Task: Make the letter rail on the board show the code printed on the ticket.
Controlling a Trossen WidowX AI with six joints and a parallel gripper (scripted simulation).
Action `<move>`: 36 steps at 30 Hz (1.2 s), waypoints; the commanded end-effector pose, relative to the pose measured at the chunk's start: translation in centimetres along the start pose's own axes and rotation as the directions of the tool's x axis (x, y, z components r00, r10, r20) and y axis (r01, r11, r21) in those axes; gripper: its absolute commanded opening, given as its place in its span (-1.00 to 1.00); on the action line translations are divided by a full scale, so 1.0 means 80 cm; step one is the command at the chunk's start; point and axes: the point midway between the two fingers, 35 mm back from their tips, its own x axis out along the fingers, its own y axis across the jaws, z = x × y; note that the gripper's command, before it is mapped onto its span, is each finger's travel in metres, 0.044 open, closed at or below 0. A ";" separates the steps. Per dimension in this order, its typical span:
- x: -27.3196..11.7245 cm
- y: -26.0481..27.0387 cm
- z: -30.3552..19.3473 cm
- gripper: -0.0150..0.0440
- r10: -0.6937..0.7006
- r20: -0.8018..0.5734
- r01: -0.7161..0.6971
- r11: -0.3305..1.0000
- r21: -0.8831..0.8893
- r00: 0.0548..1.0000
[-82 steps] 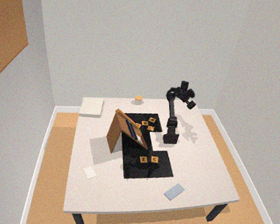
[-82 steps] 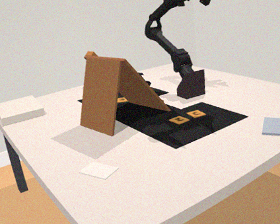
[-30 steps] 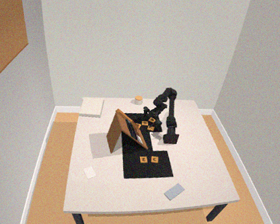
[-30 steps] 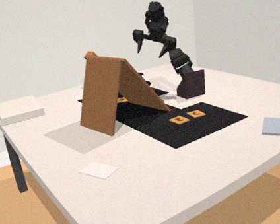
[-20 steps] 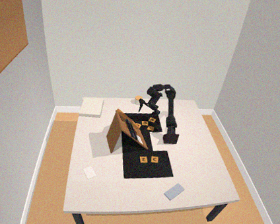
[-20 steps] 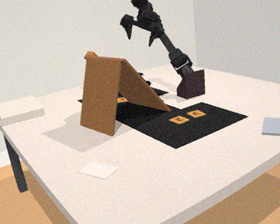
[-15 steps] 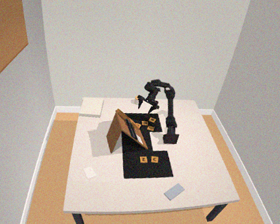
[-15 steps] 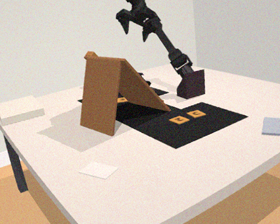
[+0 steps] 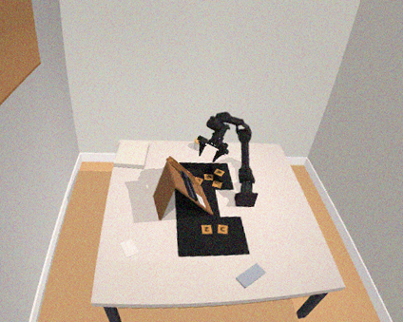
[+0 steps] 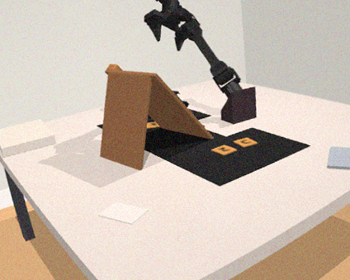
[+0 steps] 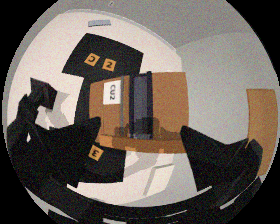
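The sloped brown board (image 9: 178, 180) (image 10: 125, 117) (image 11: 170, 105) carries a dark rail (image 9: 189, 186) (image 11: 141, 100), with no tile visible in it. The white ticket (image 9: 201, 198) (image 11: 112, 92) reads CU2. A tile like a 2 (image 9: 206, 229) (image 10: 223, 150) (image 11: 109, 64) and a C tile (image 9: 223, 229) (image 10: 245, 142) (image 11: 92, 59) lie on the near black mat. Several tiles lie on the far mat, including one (image 9: 218, 172) and a tile like an E or 3 (image 11: 95, 152). My gripper (image 9: 208, 157) (image 10: 168, 45) (image 11: 143, 126) is open and empty, high above the board's far end.
A pale slab (image 9: 132, 154) (image 10: 25, 137) lies at the far left corner. A white card (image 9: 129, 248) (image 10: 123, 213) and a blue-grey block (image 9: 251, 276) (image 10: 340, 158) (image 11: 99, 23) lie toward the near side. A small orange-topped object (image 9: 197, 140) shows partly behind the gripper.
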 end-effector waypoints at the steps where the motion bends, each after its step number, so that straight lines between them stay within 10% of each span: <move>1: 0.001 0.001 0.001 1.00 0.008 0.002 -0.008 1.000 -0.008 1.000; 17: 0.001 0.010 0.041 1.00 0.008 0.003 -0.008 1.000 -0.008 1.000; 20: 0.013 0.008 0.048 0.73 0.025 -0.007 -0.025 1.000 -0.001 1.000; 36: 0.282 0.072 0.155 0.66 0.375 -0.241 -0.347 0.926 0.150 0.895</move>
